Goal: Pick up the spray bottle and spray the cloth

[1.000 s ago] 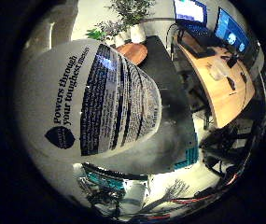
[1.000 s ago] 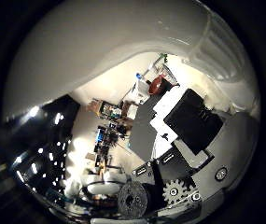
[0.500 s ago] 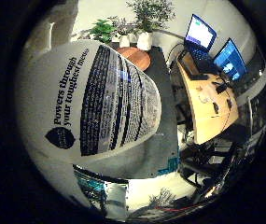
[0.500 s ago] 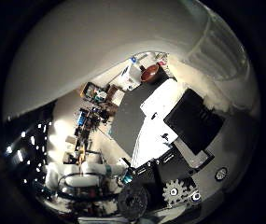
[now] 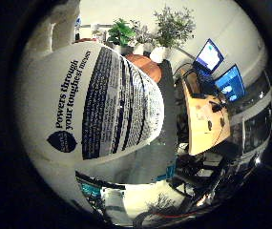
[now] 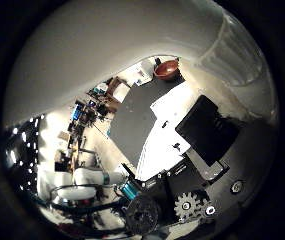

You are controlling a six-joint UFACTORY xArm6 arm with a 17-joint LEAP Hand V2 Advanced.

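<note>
A: What is seen of the spray bottle point(image 5: 85, 109)?

B: Its white body with the printed label fills much of the little finger side view, so it is judged to be very close to the palm. In the thumb side view the same white body covers the upper part, with the ribbed neck beside it.

A: Is it held by the hand point(image 6: 202, 165)?

B: Black and white parts and a small gear are seen in the thumb side view, just beside the bottle. How the fingers stand cannot be told; no fingertip is shown around the bottle. From the closeness and from the room seen far below, the bottle is judged to be lifted and carried.

A: So the first part is done?

B: Probably the picking up is done. The dark worktop point(image 6: 139, 117) is seen well apart from the bottle, with a brown bowl point(image 6: 167, 69) at its far end.

A: And the cloth?

B: A white cloth can be made out on the dark worktop in the thumb side view. The spraying is judged not yet done: the bottle must be aimed at the cloth and the trigger pressed.
</note>
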